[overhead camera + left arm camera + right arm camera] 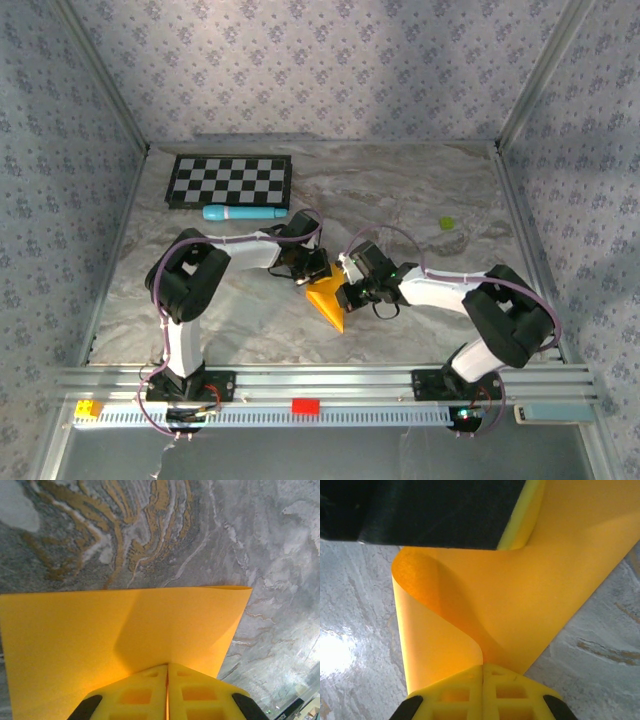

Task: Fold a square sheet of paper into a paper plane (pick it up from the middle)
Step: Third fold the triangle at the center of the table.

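As you look at the middle of the counter (430,190), your left end effector (167,671) is clenched on one edge of the square sheet of paper (328,298) and your right end effector (483,671) is clenched on another edge. You see the orange sheet between them as a triangle pointing toward the near edge, with a soft curl just ahead of the right end effector.

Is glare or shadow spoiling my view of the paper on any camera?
Left wrist: a soft shadow falls on the paper just beyond the left gripper, edges sharp. Right wrist: white glare on the table left of the paper, a dark blurred shape across the top. Top external: even light, paper small.
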